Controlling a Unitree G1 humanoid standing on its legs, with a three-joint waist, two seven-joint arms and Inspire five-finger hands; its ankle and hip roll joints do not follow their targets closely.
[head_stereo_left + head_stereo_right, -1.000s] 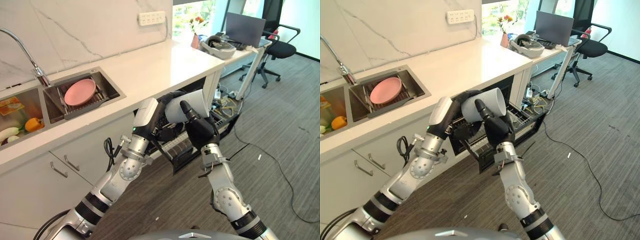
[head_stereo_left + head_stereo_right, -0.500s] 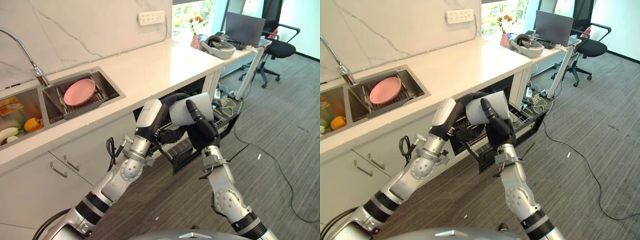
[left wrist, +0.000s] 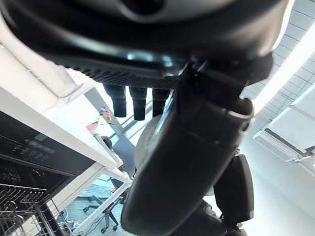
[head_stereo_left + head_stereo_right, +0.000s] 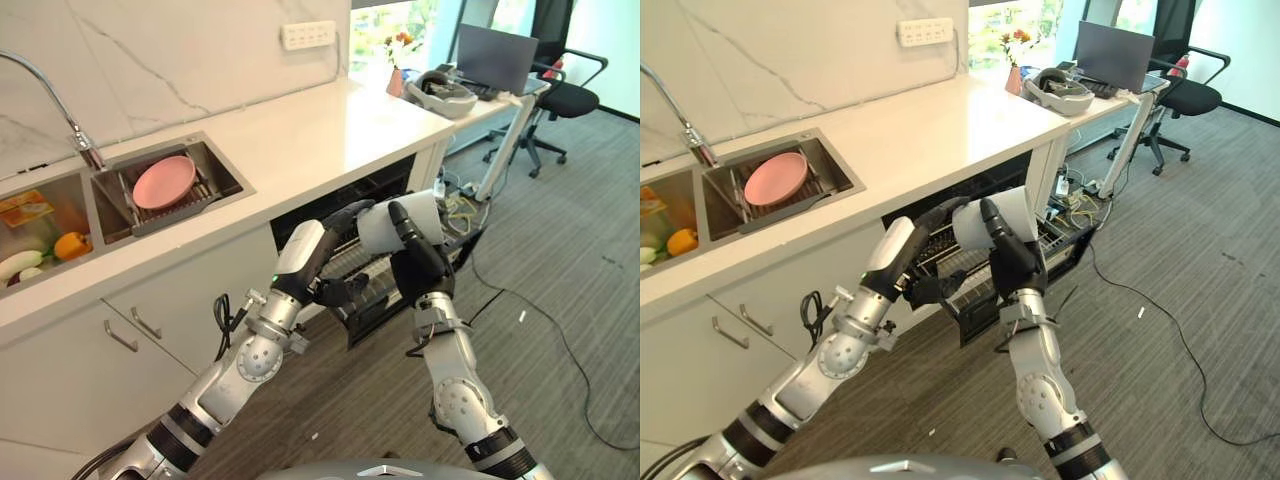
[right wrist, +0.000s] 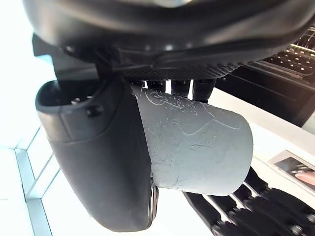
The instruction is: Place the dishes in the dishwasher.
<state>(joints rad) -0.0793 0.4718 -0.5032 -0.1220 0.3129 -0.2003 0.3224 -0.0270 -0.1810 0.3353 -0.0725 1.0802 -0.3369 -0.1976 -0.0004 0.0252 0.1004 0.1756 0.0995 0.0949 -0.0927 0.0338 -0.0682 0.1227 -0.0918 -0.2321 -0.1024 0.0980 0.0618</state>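
Right hand (image 4: 420, 262) fingers wrapping pale grey cup (image 4: 385, 224) over open dishwasher rack (image 4: 1055, 238). Left hand (image 4: 340, 255) fingers hanging loose at its 9 o'clock. No readable print. Pink plate (image 4: 164, 182) sitting in sink (image 4: 228, 170).

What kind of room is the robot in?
Probably a kitchen corner inside an office: there is a sink holding a pink plate, an open dishwasher under the counter, and an office chair beyond.

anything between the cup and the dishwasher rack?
Nothing visible. The right robot hand holds the grey cup above the pulled-out dishwasher rack. The left robot hand reaches alongside the cup's base, over the rack's open part.
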